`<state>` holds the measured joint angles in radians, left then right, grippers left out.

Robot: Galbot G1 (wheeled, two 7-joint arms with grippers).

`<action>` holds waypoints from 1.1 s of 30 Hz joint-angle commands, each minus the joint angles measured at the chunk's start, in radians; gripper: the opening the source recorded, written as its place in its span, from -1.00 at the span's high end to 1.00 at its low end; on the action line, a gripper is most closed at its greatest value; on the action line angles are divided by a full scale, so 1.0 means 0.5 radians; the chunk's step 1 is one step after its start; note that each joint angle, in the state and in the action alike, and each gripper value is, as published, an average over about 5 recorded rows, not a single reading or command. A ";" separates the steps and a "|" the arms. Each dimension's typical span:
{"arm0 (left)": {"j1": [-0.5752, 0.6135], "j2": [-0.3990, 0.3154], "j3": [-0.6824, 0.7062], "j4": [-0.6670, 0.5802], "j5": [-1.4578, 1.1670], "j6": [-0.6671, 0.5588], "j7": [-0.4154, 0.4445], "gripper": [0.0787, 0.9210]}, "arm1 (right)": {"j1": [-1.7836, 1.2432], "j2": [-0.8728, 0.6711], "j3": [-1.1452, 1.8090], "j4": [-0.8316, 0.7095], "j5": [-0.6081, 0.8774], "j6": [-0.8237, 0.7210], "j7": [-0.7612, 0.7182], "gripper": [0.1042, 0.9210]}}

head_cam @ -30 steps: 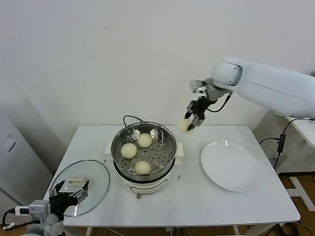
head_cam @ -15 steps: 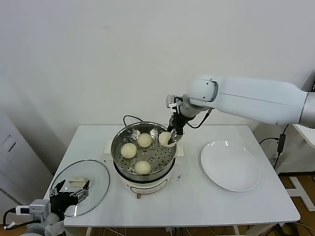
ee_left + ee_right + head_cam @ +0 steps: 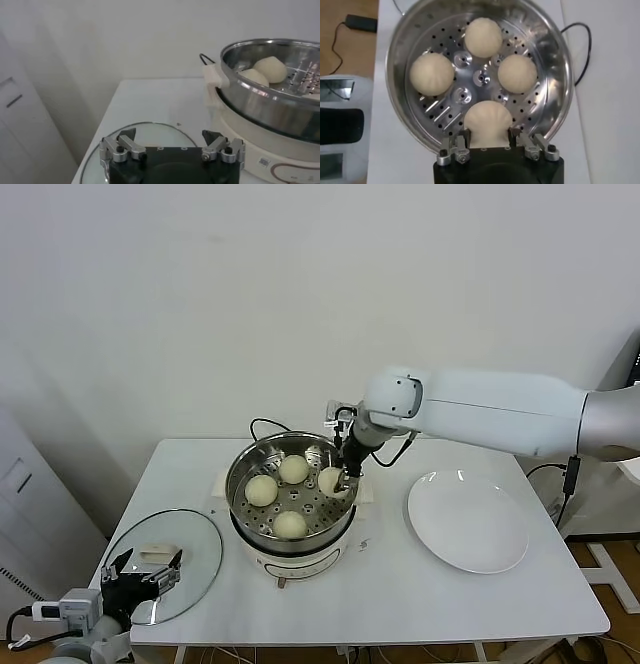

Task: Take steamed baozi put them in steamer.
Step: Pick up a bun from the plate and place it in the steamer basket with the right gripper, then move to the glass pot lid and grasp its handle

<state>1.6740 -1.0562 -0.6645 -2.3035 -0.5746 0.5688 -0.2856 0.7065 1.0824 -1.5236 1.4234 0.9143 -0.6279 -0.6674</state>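
Inside the steamer, the right gripper is clamped on a steamed baozi, held low over the perforated floor just within the rim on the plate side — three more baozi are spaced round the basket, apart from one another, with bare metal left at the centre. Outward, the white plate lies well apart to the right on the table, with open tabletop between. Near the table's front left corner the left gripper is parked with jaws spread above the glass lid.

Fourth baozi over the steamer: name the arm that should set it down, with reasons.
Right. The right gripper already holds the fourth baozi inside the steamer. The left gripper hangs open over the glass lid, far off.
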 commanded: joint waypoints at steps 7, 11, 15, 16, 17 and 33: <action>0.000 -0.001 -0.001 0.001 -0.009 0.001 0.000 -0.77 | -0.188 0.092 0.057 -0.137 0.029 -0.053 0.133 0.09; 0.004 0.000 -0.006 0.001 -0.018 -0.002 0.000 -0.77 | -0.203 0.112 0.063 -0.154 0.034 -0.053 0.130 -0.03; 0.004 -0.002 -0.009 0.001 -0.023 -0.004 0.000 -0.77 | -0.212 0.125 0.075 -0.170 0.036 -0.048 0.129 -0.30; 0.004 -0.003 -0.010 0.001 -0.024 -0.004 0.000 -0.77 | -0.212 0.122 0.082 -0.170 0.035 -0.047 0.130 -0.37; 0.003 -0.004 -0.011 0.001 -0.027 -0.004 0.000 -0.77 | -0.213 0.118 0.092 -0.171 0.035 -0.046 0.131 -0.43; -0.018 -0.027 -0.009 0.002 -0.027 0.017 -0.006 -0.77 | -0.370 -0.505 0.866 -0.114 0.116 0.283 0.052 -0.76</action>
<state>1.6695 -1.0670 -0.6700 -2.3032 -0.5893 0.5731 -0.2873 0.5973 1.0074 -1.3193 1.3551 0.9570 -0.5868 -0.6475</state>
